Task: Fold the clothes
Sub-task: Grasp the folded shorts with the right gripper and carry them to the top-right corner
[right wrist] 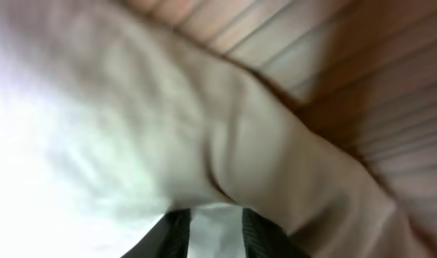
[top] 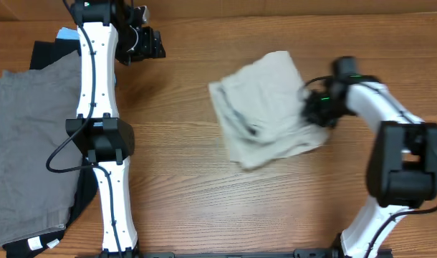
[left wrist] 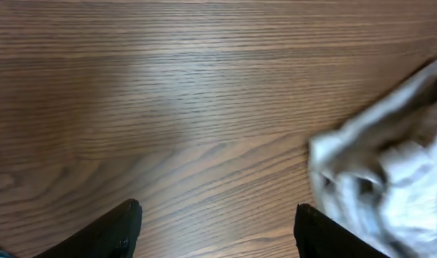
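Observation:
The pale beige shorts [top: 265,107] lie folded into a rough square at the middle of the table. They also show at the right edge of the left wrist view [left wrist: 390,172] and fill the right wrist view [right wrist: 175,122]. My right gripper [top: 315,107] is at the shorts' right edge, opening around a fold of their cloth, which sits between the fingers [right wrist: 217,233]. My left gripper [top: 150,43] is open and empty over bare table at the back left; its fingertips [left wrist: 218,222] stand wide apart, left of the shorts.
Darker grey shorts [top: 32,143] lie spread at the table's left side over a black garment [top: 43,51]. The left arm's white links [top: 100,129] run down the table beside them. The right arm's base [top: 401,172] stands at the right.

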